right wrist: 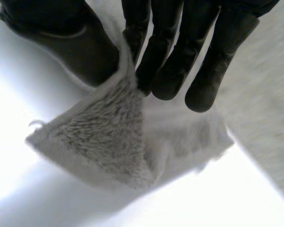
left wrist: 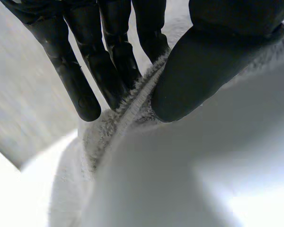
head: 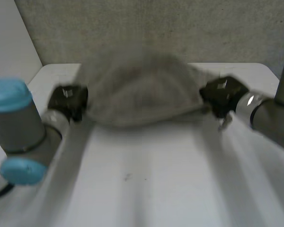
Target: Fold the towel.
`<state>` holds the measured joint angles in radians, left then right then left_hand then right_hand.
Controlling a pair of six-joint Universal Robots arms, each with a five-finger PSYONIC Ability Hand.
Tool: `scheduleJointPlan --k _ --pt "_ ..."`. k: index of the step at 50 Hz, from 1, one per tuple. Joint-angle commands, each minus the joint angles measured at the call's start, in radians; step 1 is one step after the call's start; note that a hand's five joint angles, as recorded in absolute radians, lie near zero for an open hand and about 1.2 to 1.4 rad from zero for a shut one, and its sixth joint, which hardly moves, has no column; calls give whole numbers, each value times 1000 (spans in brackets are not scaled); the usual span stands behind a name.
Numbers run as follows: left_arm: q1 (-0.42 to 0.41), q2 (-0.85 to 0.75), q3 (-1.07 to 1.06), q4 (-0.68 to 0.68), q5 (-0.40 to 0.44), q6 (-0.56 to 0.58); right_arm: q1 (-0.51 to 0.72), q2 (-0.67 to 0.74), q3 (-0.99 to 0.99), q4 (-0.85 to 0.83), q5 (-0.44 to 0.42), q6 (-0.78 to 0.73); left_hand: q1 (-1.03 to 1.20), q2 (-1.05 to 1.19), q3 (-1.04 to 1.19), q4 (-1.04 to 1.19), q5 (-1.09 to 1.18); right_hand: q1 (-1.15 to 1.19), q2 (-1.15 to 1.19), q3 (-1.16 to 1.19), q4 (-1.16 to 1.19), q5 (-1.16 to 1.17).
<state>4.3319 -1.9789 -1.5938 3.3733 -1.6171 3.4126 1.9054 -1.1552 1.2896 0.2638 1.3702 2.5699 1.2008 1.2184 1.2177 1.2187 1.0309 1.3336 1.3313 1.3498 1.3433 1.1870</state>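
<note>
A grey fluffy towel (head: 142,92) hangs stretched between my two hands above the far half of the white table (head: 151,179), sagging in the middle. My left hand (head: 68,100) pinches its left end. In the left wrist view the thumb (left wrist: 203,71) presses the towel's edge (left wrist: 132,106) against the fingers (left wrist: 99,66). My right hand (head: 222,97) holds the right end. In the right wrist view a towel corner (right wrist: 104,137) sticks out below the hand, pinched between thumb (right wrist: 71,42) and fingers (right wrist: 180,56).
A grey speckled wall (head: 156,28) stands behind the table. The table's back edge (head: 236,65) runs just behind the towel. My arms (head: 19,127) flank the near table surface.
</note>
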Motion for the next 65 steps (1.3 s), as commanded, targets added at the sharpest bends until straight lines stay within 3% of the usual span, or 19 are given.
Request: scheduleJointPlan --k 1,11,13,14,16,25,52,60,61,65 --pt "0 -87 -114 67 -1 4 -11 31 247 -178 -23 -13 195 178 179 178 191 63 65 46 53 35" --pt "38 -87 -160 129 -1 2 -16 -40 396 -257 -39 0 161 143 144 143 156 63 65 46 53 35" --pt "41 -89 -167 162 -1 2 -23 -52 417 -291 -40 0 -123 -140 -140 -141 -127 63 65 46 53 35" --pt "41 -89 -167 162 -1 2 -32 -64 434 -314 -40 1 -124 -142 -141 -142 -129 63 65 46 53 35" --pt "43 -90 -176 198 -3 4 -40 -76 451 -334 -42 4 -373 -390 -390 -391 -377 63 65 46 53 35" --pt "45 -98 -187 267 -1 4 -54 -103 479 -363 -42 10 -385 -403 -402 -403 -390 63 65 46 53 35" --pt "68 -147 -169 299 0 5 -151 -115 479 -367 -48 76 -330 -347 -347 -348 -334 63 65 46 53 35" --pt "81 -164 -152 301 0 7 -163 -115 476 -380 -48 76 11 -7 -6 -7 6 63 65 46 53 35" --pt "90 -169 -149 301 0 8 -163 -115 476 -380 -48 76 191 173 174 173 186 63 65 46 53 35" --pt "111 -173 -140 301 0 28 -170 -110 474 -380 -49 75 195 178 179 178 191 63 65 46 53 35"
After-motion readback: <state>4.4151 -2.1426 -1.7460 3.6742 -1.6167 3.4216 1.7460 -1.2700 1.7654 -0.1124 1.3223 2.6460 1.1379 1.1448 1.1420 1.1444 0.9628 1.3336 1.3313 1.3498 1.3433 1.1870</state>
